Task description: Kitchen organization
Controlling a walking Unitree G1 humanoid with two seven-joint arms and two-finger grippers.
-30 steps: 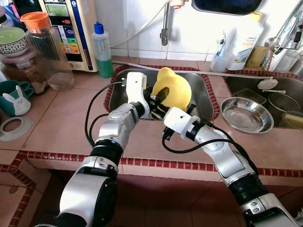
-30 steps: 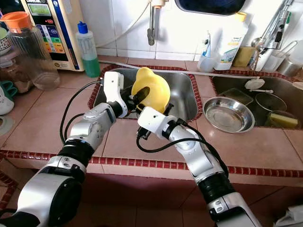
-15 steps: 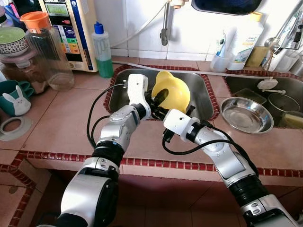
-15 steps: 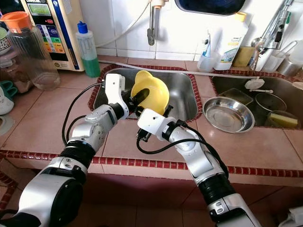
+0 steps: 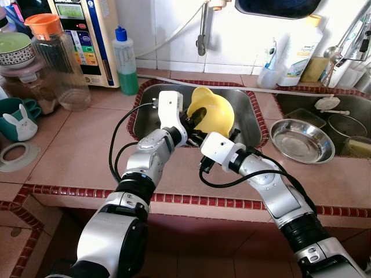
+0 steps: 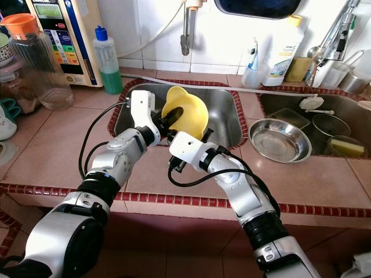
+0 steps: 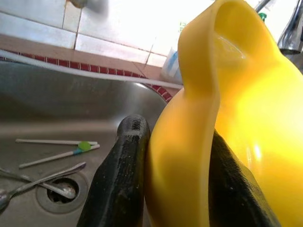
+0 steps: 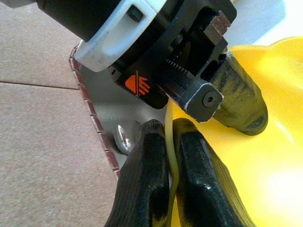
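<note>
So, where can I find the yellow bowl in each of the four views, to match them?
Left eye view: yellow bowl above the sink, centre, held at its rim by both grippers.
Right eye view: centre, above the sink.
Left wrist view: right half, rim between the left gripper fingers.
Right wrist view: right side, rim between the right gripper fingers.
Shared landmark: the sink.

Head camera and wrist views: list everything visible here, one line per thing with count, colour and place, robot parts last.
Yellow plastic bowl: one, held over the left sink.
Steel sink basin: two, set in the tiled counter.
Loose cutlery: several pieces, silver, on the left sink's bottom.
Round steel dish: one, silver, at the right sink's front left corner.
Green soap bottle: one, blue cap, left of the left sink.
Clear plastic jug: one, orange lid, counter left.
Left hand: black fingers clamped on the bowl's rim.
Right hand: black fingers pinching the rim too.
</note>
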